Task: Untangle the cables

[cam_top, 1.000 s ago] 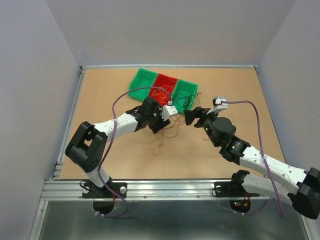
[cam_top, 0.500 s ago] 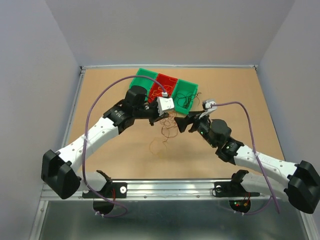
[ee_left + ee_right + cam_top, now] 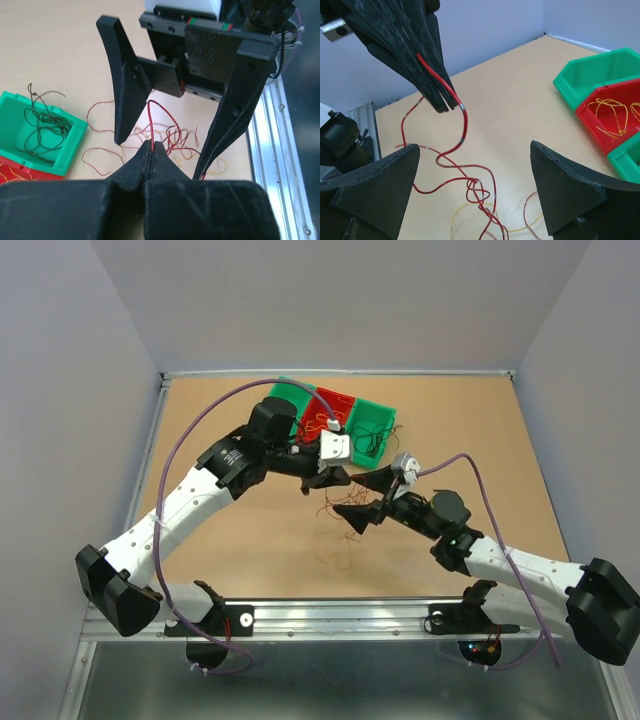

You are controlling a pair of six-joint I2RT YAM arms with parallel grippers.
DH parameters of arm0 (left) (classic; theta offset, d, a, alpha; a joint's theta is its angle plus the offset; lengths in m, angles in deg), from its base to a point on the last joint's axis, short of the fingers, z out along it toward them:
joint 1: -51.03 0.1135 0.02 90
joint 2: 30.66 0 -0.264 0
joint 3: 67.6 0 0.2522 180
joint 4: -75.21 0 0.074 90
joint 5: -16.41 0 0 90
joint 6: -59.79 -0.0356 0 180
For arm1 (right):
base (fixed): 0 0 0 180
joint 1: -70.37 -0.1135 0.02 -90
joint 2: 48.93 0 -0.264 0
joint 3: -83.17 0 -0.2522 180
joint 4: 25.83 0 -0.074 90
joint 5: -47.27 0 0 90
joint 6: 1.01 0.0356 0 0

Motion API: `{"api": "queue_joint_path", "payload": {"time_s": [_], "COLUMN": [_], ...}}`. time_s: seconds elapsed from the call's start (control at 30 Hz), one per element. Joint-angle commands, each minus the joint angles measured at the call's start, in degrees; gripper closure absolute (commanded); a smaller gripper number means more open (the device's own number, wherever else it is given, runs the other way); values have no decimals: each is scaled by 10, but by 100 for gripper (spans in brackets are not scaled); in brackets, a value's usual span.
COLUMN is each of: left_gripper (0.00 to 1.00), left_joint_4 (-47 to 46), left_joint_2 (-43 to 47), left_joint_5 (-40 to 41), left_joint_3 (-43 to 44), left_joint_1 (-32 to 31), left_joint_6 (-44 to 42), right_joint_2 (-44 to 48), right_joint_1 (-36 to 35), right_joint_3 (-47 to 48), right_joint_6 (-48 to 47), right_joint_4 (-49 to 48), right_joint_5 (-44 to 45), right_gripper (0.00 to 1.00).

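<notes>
Left gripper (image 3: 151,150) tips pressed together, pinching one red strand (image 3: 464,122) and holding it up so it hangs down into the clump. Right gripper (image 3: 475,150) spread wide, facing it, a finger on either side of that strand, touching nothing. I judge it's lined up to grab lower and pull apart. The rest of the cables (image 3: 172,140) lie tangled on the table (image 3: 60,50) right under both grippers. Off to the left gripper's side, the green bin (image 3: 72,145) holds black strands and the red bin (image 3: 600,137) yellow ones, likely already sorted.
</notes>
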Motion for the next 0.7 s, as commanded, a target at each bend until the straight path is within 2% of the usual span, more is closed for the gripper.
{"api": "queue_joint_path", "payload": {"time_s": [0.0,0.1,0.17,0.2,0.23,0.27,0.33,0.37,0.4,0.43,0.47,0.5,0.57,0.67], "left_gripper": [100,100,100,100,100,100,100,100,100,100,100,100,100,100], "left_joint_4": [22,18,18,22,26,28,8,-14,-62,-89,-115,-160,-181,-196], "left_joint_2": [-5,-18,-29,-42,-50,-65,-73,-71,-62,-53,-44,-26,-18,-18], "left_joint_5": [-43,-49,-56,-58,-53,-38,29,128,167,193,234,253,297,330], "left_joint_3": [70,120,153,189,212,267,323,342,367,370,370,360,350,318], "left_joint_1": [-8,-10,-11,-11,-11,-11,-6,2,13,32,70,95,148,194], "left_joint_6": [14,39,63,71,81,101,149,178,234,254,278,297,328,350], "right_joint_2": [-31,-72,-100,-130,-145,-158,-206,-226,-259,-279,-292,-303,-320,-286], "right_joint_1": [1,-2,-11,-12,-12,-16,-21,-26,-28,-29,-29,-29,-29,-29], "right_joint_3": [14,29,47,53,60,68,76,79,84,86,87,87,81,56], "right_joint_6": [-19,-14,-7,-5,0,3,12,23,32,44,71,85,120,154], "right_joint_4": [-53,-60,-58,-58,-57,-57,-57,-62,-62,-64,-71,-72,-81,-81], "right_joint_5": [-58,-89,-80,-76,-75,-72,-56,-44,-8,8,25,45,99,187], "right_gripper": [5,8,14,19,33,41,51,53,57,62,78,85,99,99]}}
